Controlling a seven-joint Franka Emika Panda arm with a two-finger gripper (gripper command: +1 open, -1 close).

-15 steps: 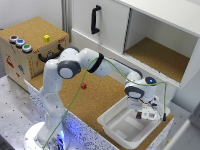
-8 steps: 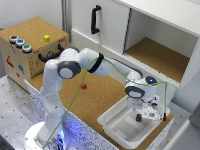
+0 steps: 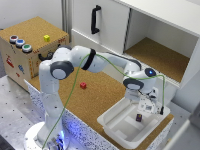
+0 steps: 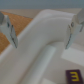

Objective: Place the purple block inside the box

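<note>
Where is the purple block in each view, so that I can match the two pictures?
Exterior view: the purple block lies on the floor of the box, just below the gripper.
Wrist view: purple block near the picture's edge, partly cut off.
Shared landmark: the box's white rolled rim.

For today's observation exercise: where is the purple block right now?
In the exterior view, the purple block lies on the floor of the box, toward the view's right, just below the open tool.
</note>
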